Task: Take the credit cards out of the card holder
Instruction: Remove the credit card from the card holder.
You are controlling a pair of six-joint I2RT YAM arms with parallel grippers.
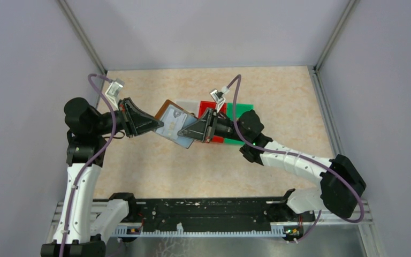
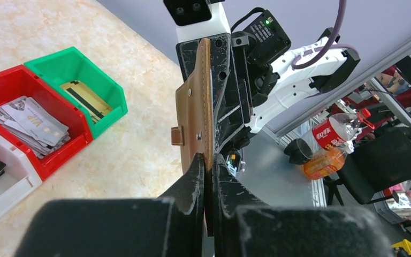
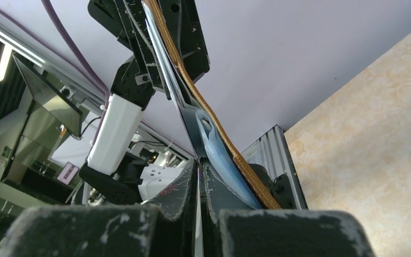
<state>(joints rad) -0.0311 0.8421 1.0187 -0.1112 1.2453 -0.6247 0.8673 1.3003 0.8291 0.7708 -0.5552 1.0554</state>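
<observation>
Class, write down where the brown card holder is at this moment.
In the top view the card holder is raised over the middle of the table, held between the left gripper and the right gripper, beside the red bin.

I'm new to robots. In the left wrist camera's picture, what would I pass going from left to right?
white bin → red bin holding silvery cards → green bin → brown card holder, clamped by the left pincer → cola bottle
</observation>
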